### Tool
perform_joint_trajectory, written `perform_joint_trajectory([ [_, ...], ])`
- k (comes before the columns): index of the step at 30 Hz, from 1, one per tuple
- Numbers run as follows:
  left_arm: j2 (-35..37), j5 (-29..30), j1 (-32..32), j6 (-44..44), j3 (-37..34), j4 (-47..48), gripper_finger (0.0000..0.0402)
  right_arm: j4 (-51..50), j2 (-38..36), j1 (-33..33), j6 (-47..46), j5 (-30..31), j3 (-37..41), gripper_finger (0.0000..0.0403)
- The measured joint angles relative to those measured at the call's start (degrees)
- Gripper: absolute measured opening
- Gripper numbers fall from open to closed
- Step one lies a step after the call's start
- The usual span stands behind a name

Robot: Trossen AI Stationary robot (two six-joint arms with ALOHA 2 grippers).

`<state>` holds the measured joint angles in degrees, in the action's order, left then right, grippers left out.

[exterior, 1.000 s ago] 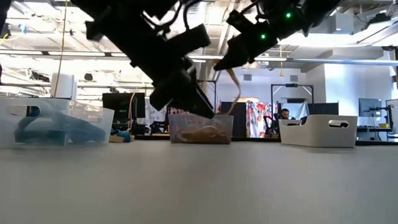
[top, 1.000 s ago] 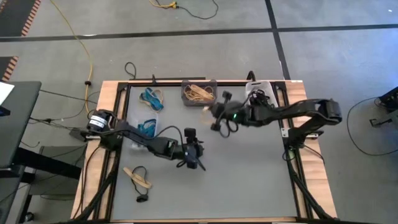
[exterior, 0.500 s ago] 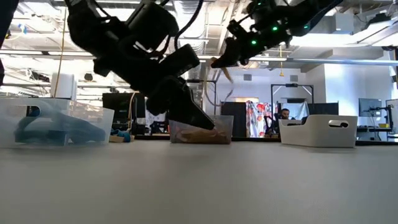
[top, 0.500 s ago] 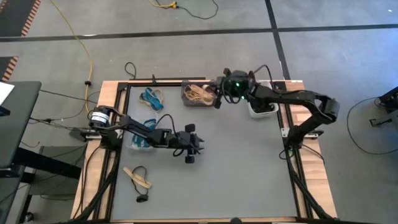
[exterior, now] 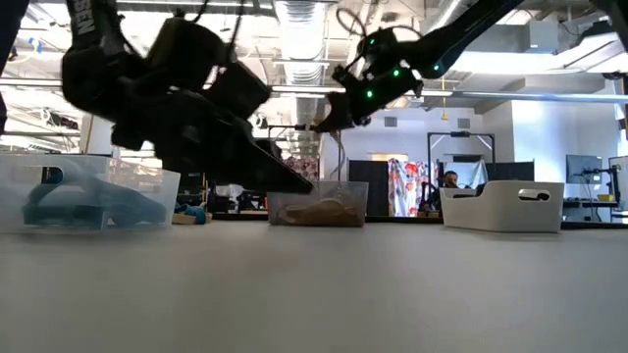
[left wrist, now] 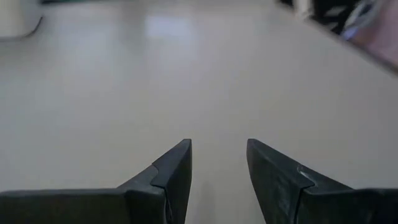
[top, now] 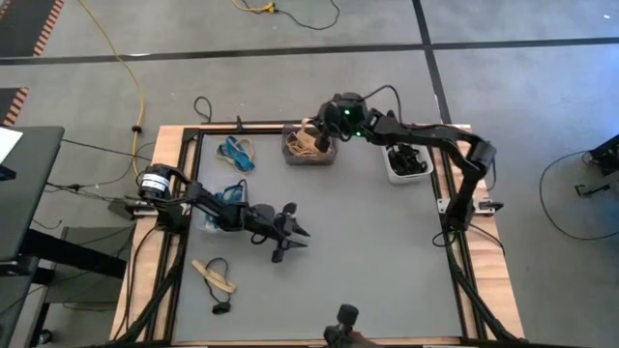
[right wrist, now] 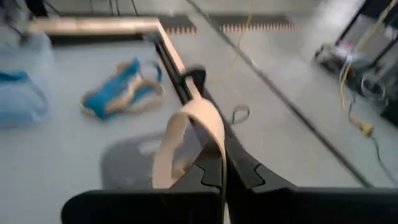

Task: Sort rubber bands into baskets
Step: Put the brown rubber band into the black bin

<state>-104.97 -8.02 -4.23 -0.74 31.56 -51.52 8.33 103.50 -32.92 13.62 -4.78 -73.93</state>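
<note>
1. A flat, matte grey table top (top: 377, 251) framed by pale wooden rails fills the overhead view.
2. Two dark jointed arms reach in over it. The left gripper (top: 298, 232) hovers over bare table near the middle, its two wedge-shaped black fingers (left wrist: 171, 177) parted with nothing between them.
3. The right gripper (top: 322, 138) hangs over the far-edge dark grey rectangular plastic basket (top: 309, 157), pinched closed on a flat tan rubber band (right wrist: 186, 134) that droops in a floppy loop.
4. That basket holds a tangle of tan bands (top: 306, 145).
5. A white plastic basket (top: 392, 166) with smooth rounded walls sits to its right, holding black bands.
6. A clear plastic basket (exterior: 147, 191) sits at the left, holding blue bands (exterior: 74, 208).
7. Loose blue bands (top: 236, 152) lie near the far-left corner; a tan band (top: 215, 276) and thin black loops (top: 221, 265) lie near the left front.
</note>
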Motion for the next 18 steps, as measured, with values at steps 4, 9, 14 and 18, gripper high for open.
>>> perform_joint_trajectory([
  [4,0.0,-5.8,0.0,1.5,-4.6,-10.3,0.0143,-3.0,3.5,-1.3,-0.5,0.0,-2.2,0.0024],
  [9,0.1,-8.4,0.0,4.6,-8.1,-16.9,0.0143,-4.7,6.4,-2.1,-2.2,-1.2,-2.8,0.0025],
  [14,0.1,-8.3,-0.7,6.0,-8.9,-17.4,0.0143,-6.0,7.1,-2.0,-3.3,-1.6,-2.9,0.0034],
  [18,0.1,-8.3,-1.8,6.0,-8.9,-18.2,0.0143,-7.7,7.5,-1.8,-5.0,-2.0,-2.8,0.0049],
])
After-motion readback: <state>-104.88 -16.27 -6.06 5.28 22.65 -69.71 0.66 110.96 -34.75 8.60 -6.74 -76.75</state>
